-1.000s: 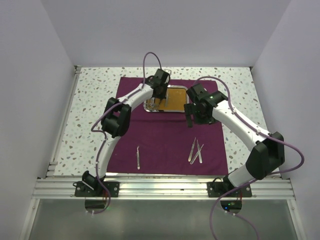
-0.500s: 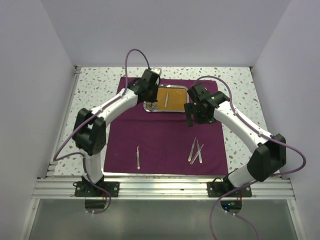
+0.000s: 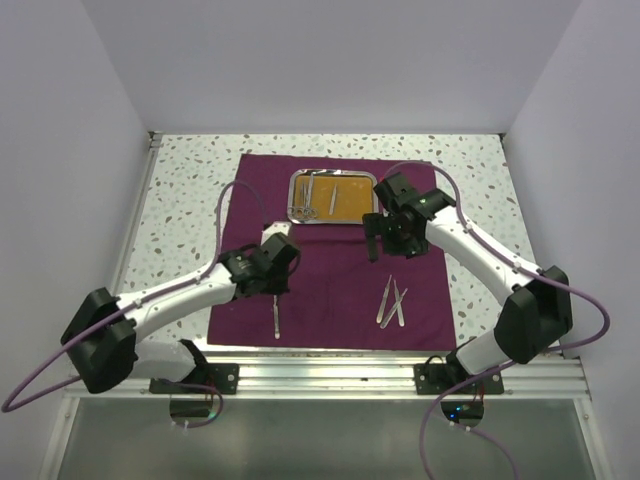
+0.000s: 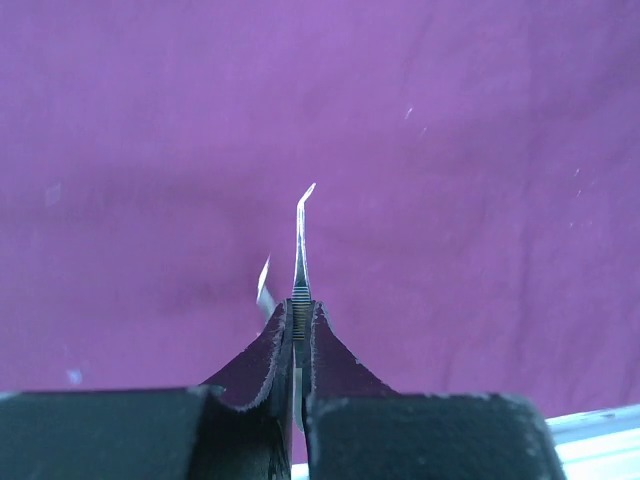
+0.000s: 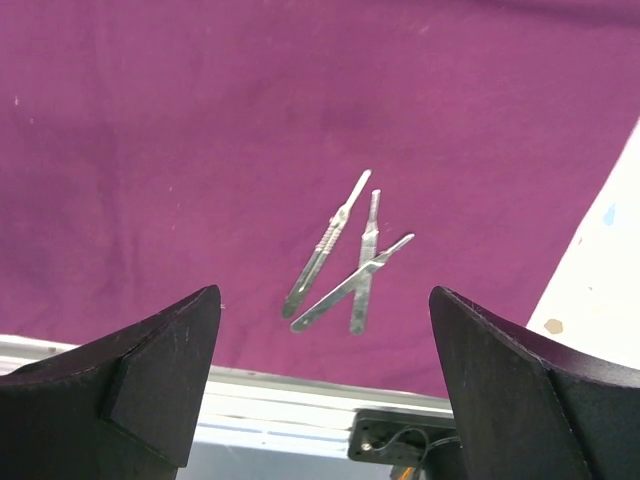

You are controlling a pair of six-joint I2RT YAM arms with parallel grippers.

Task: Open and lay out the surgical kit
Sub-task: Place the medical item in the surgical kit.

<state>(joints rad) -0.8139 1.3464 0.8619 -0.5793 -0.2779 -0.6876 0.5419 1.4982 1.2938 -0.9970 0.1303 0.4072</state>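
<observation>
Between the left jaws, pressed tight together, a bent tweezers [image 4: 300,235] is pinched at its ribbed grip; its hooked tip points away from them over the cloth [image 4: 450,150]; whether the tip touches the cloth I cannot tell; just left of these jaws a silver tip [image 4: 263,279] shows, the rest hidden behind a finger. In the top view a thin silver tool lies on the cloth just on the near side of the left jaws, toward the arm bases.

The right jaws stand spread wide, nothing between them, held above the cloth; under and ahead of them in the wrist view three thin tools [image 5: 345,265] lie flat on the cloth in a loose bunch, two of them crossing; to their right the cloth's edge meets the speckled worktop [image 5: 600,260].

The tray [image 3: 330,172] sits on the cloth's far part, just beside the right jaws on their left and well beyond the left jaws; on its orange-brown liner [image 3: 352,200] lie some looped tools [image 3: 305,200] at the left and one thin straight tool [image 3: 333,197] beside them; which instruments these are is too small to tell.
</observation>
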